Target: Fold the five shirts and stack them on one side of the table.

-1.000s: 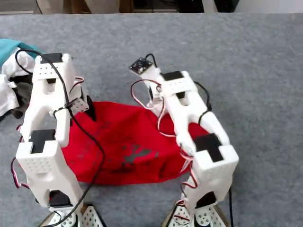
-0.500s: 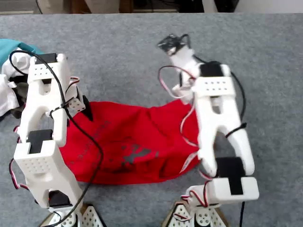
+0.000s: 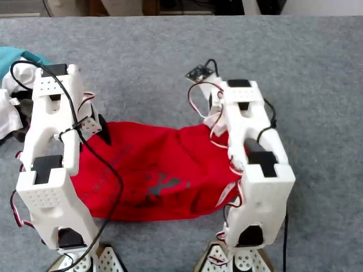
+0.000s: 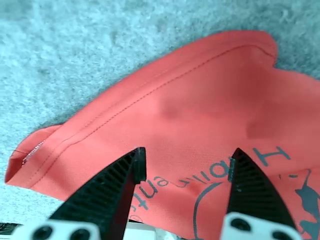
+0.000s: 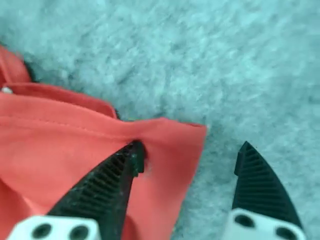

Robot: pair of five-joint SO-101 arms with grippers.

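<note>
Item: red shirt (image 3: 159,170). It lies crumpled, print side up, on the grey table (image 3: 142,68), in the near-centre between the two arms. It is not yet folded. The far hem is exposed, and this appears to be why both grippers are stationed there.

Item: left arm. It rises from its near-left base and bends forward over the shirt's left part. The left gripper (image 4: 186,165) points down with its fingers spread, poised above the cloth just inside the far-left hem and holding nothing. This is probably the approach to a pinch on that edge.

Item: right arm. It rises from its near-right base and arches over the shirt's right end. The right gripper (image 5: 191,156) is spread wide across the far-right corner, with one finger over the red fabric and the other over bare table. It grips nothing. The straddle suits closing on the corner.

Item: pile of shirts (image 3: 12,85). Teal and white garments are heaped at the far-left table edge, well apart from the red one, apparently awaiting their turn.
</note>
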